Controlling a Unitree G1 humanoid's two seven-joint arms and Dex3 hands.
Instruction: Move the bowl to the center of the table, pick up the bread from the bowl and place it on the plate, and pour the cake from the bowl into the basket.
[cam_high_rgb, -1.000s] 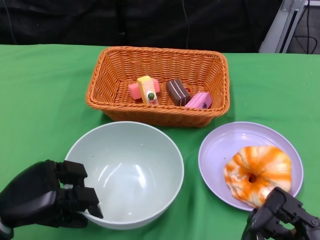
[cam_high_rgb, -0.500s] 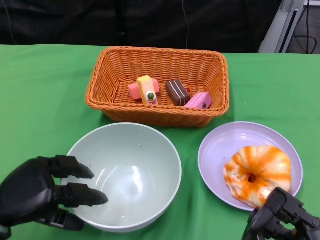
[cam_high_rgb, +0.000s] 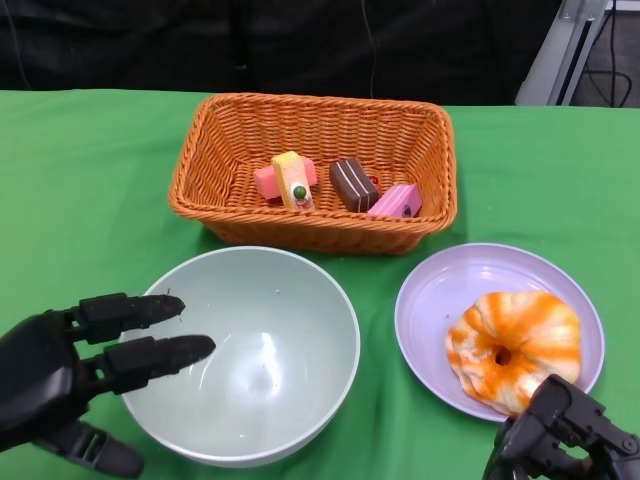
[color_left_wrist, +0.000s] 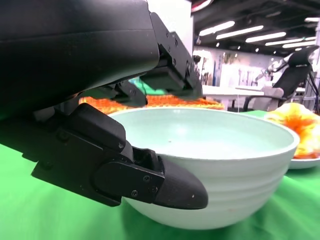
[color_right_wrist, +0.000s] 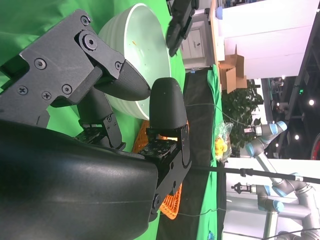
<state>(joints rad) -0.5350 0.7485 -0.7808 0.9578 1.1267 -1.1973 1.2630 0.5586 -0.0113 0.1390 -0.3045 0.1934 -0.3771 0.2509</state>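
Pale green bowl (cam_high_rgb: 240, 355) sits near centre on the green table (cam_high_rgb: 80, 180). Left hand (cam_high_rgb: 70, 375) at its left rim, fingers (cam_high_rgb: 160, 355) spread over the rim, grasping nothing. Right hand (cam_high_rgb: 560, 435) near right, fingers curled, empty. Bread (cam_high_rgb: 515, 345) on plate (cam_high_rgb: 440, 300); cakes (cam_high_rgb: 335, 185) in basket (cam_high_rgb: 310, 125).

An empty pale green bowl (cam_high_rgb: 245, 355) sits before an orange wicker basket (cam_high_rgb: 315, 168) holding cake pieces (cam_high_rgb: 337, 186). The orange-striped bread (cam_high_rgb: 515, 347) lies on the lilac plate (cam_high_rgb: 440, 295). The left hand (cam_high_rgb: 75, 375) spreads its fingers beside the bowl's rim; the right hand (cam_high_rgb: 565, 435) sits curled near the plate.
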